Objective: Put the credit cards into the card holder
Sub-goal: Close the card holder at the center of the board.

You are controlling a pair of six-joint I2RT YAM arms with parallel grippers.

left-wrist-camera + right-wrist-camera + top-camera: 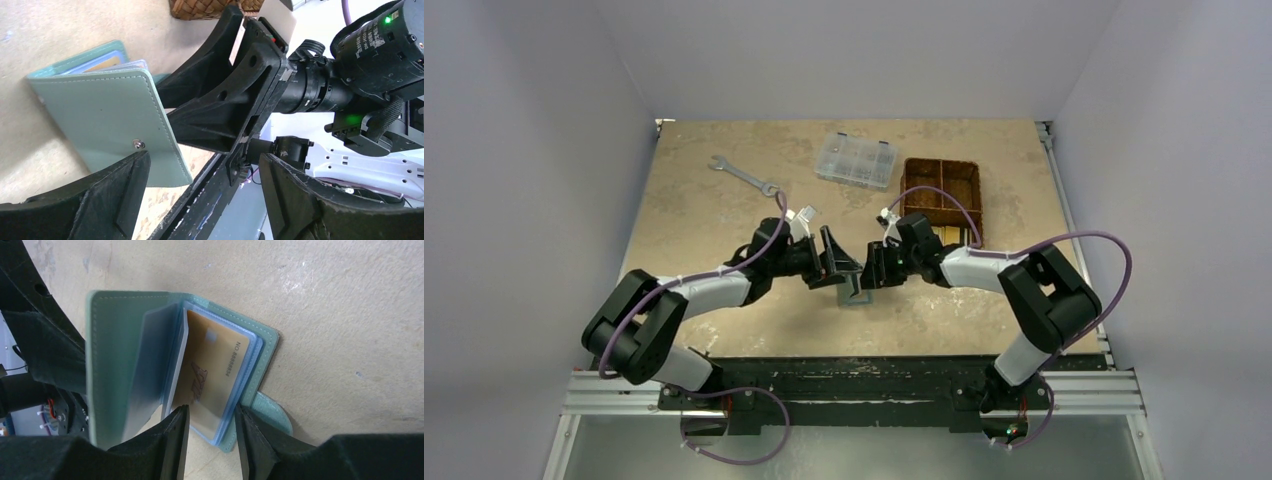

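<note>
Overhead view. My two arms meet over the near middle of the table (689,215). The card holder (861,294) lies below the meeting point, close to the table's near edge and well apart from its side edges. Bare tabletop extends to the left and right of it. A wrench (744,175), a clear box (857,160) and a basket (942,195) sit along the far side; the basket is just behind my right wrist.

Left wrist view. My left gripper (202,161) is spread wide with nothing between its fingers. The card holder (110,115) shows its green outer cover here. The snap stud (138,145) sits just beside my nearer fingertip (135,170). My right gripper (225,100) crosses the middle of this view, crowding the card holder's right edge. A corner of the basket (200,7) shows at the top.

Right wrist view. Here the inside is most visible. The card holder (110,325) is open, with pale blue sleeves (150,365) fanned up from the spine. A gold card (210,375) sits in one sleeve. My right gripper (212,415) is partly closed, one finger on each side of that sleeve's lower edge. I cannot tell whether the fingers press on it. Bare table lies to the right of the card holder.
</note>
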